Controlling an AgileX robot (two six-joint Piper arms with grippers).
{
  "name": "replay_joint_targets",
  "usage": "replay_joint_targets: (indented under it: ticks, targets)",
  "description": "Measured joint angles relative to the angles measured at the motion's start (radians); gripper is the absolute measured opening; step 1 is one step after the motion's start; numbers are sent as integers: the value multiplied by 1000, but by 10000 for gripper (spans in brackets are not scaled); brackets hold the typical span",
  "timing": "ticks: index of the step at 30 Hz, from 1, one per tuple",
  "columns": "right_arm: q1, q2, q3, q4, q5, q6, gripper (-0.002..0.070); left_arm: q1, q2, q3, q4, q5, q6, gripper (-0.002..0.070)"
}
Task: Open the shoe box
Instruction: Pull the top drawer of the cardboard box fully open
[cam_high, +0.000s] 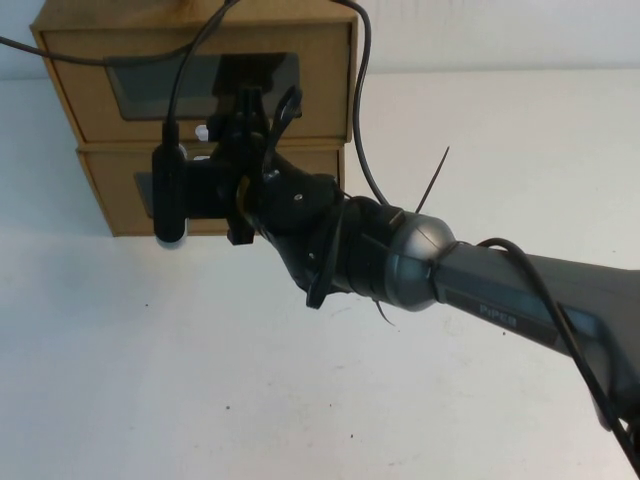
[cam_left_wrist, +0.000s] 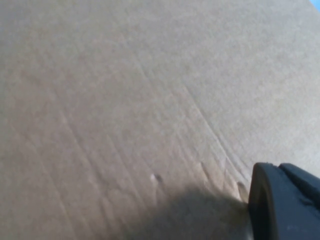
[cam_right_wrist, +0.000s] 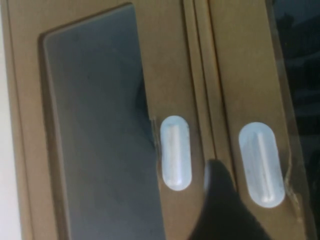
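In front of two stacked brown cardboard shoe boxes at far left of the white table, right gripper hangs closed, empty. Boxes likely light, stiff, drawer-style: pull a smooth white oval tab beside the dark glossy window. Left gripper close against plain cardboard, state unclear.

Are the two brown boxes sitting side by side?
No, the upper shoe box sits on the lower shoe box, with the right gripper closed before them and the left gripper close against plain cardboard.
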Motion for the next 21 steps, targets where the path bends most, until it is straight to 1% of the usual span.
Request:
replay_joint_targets:
  ticks: [12, 17, 21]
  targets:
    - [-11, 21, -19, -2, -44, 6, 340, 1, 4, 0, -16, 0, -5, -5]
    - [-39, 48, -97, -2, -55, 87, 340, 1, 6, 0, -17, 0, -2, -5]
    - [-41, 55, -110, 0, -68, 97, 340, 1, 6, 0, -20, 0, 7, -5]
